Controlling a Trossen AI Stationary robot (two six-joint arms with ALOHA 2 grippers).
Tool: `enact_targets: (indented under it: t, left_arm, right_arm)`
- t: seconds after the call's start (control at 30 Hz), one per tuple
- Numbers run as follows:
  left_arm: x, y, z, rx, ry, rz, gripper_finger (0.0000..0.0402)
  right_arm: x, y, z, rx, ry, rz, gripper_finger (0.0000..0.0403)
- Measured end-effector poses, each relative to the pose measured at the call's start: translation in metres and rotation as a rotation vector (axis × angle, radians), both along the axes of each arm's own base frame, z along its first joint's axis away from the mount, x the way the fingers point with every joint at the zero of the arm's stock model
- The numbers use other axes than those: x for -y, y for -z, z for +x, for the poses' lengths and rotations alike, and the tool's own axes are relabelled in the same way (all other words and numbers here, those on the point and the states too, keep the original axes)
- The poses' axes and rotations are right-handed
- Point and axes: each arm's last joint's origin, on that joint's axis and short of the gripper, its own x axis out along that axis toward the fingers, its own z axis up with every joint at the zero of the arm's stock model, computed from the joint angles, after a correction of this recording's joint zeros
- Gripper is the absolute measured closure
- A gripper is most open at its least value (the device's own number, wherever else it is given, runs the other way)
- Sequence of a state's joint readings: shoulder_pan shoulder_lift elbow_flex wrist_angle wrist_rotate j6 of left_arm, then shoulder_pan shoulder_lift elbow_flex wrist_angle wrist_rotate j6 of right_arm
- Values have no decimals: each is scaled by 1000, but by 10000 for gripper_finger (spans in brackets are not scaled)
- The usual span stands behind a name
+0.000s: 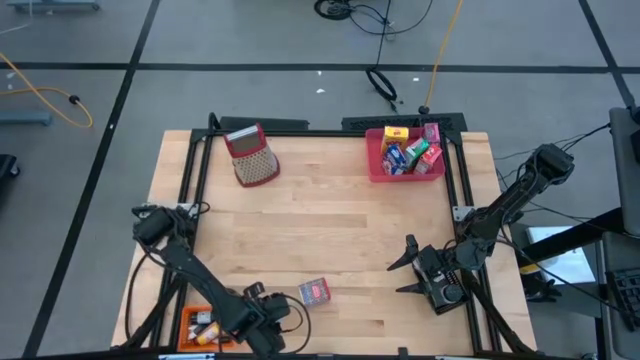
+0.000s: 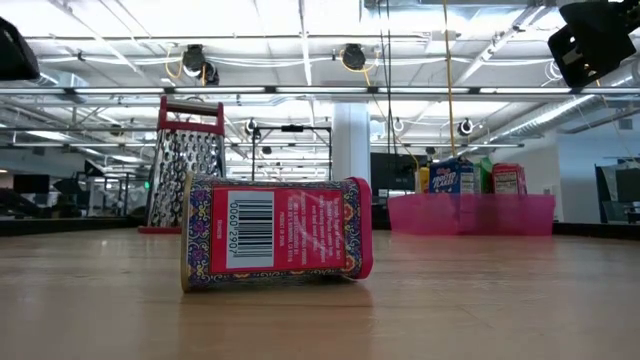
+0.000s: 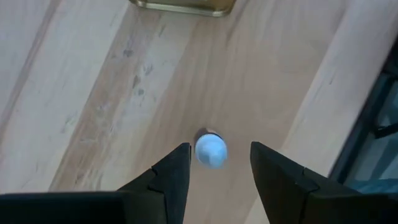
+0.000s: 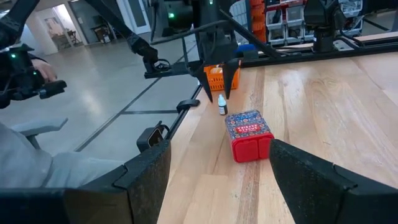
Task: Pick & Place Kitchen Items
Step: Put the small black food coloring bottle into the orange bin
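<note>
At the table's (image 1: 330,235) near edge, the left pincer (image 3: 214,171) hangs open straddling a small white-capped bottle (image 3: 211,150) standing beside the red box (image 1: 314,291). The right pincer (image 1: 408,265) waits spread wide. Farther back, packets fill the pink tray (image 1: 378,166).

Light: bright, even, from ceiling tubes (image 2: 300,62).
Shadows: faint.
Blur: left gripper (image 3: 219,163) fingers soft; bottle cap (image 3: 211,150) between them blurred.
</note>
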State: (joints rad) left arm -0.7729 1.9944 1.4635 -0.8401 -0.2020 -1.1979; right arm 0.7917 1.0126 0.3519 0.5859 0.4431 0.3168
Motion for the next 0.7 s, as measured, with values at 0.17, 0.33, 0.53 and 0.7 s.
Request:
enact_targets:
  t: [0.17,0.33,0.53,0.7]
  left_arm:
    - [1,10,3,-13,23,21,240]
    - [1,20,5,-40,33,31,251]
    - [-1,19,7,-35,43,29,281]
    - [-1,19,9,-24,78,32,332]
  right_arm:
    - [0,0,0,-1,0,-1,140]
    - [0,0,0,-1,1,-1,140]
    - [0,0,0,-2,0,-2,140]
    - [0,0,0,-2,0,-3,140]
